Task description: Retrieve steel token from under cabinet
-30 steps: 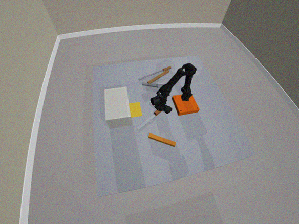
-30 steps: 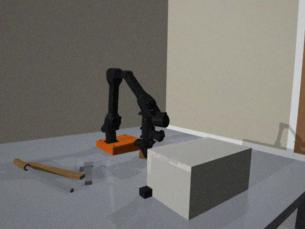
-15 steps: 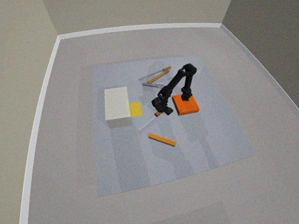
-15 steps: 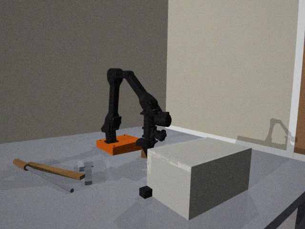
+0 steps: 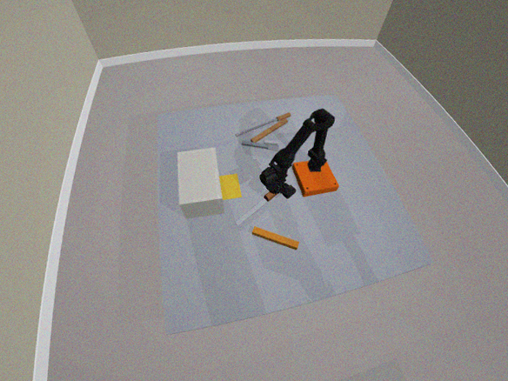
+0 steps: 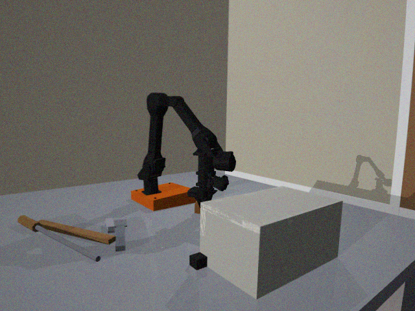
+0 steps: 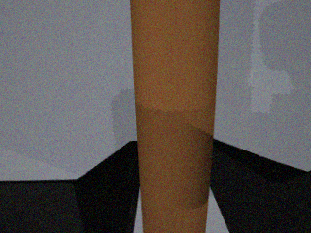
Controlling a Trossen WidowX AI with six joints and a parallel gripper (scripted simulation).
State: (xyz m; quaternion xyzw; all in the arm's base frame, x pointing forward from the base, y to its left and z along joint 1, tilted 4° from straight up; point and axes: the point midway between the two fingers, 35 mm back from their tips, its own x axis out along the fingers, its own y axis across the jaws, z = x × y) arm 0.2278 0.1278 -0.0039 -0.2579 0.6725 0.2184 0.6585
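Observation:
My gripper [image 5: 276, 192] [image 6: 200, 203] [image 7: 170, 148] is shut on the wooden handle [image 5: 269, 196] [image 6: 196, 207] [image 7: 175, 73] of a tool. Its pale flat blade [image 5: 250, 212] points down-left in the top view, its tip short of the cabinet's near corner; I cannot tell whether it touches the table. The white cabinet [image 5: 198, 175] [image 6: 268, 208] stands left of the gripper in the top view. The yellow marked area [image 5: 231, 186] lies against its front side, with no token visible on it. The steel token is not visible in any view, and the vent slots are not seen.
A thin rod tool [image 5: 258, 126] [image 6: 67, 243], a wooden bar [image 5: 269, 131] [image 6: 76, 231] and grey angular pieces [image 5: 260, 145] [image 6: 120, 237] lie together. An orange-yellow bar [image 5: 275, 237] lies nearer the camera. A black cube [image 6: 198, 261] sits beside the cabinet. The arm stands on an orange base [image 5: 316, 179] [image 6: 167, 197].

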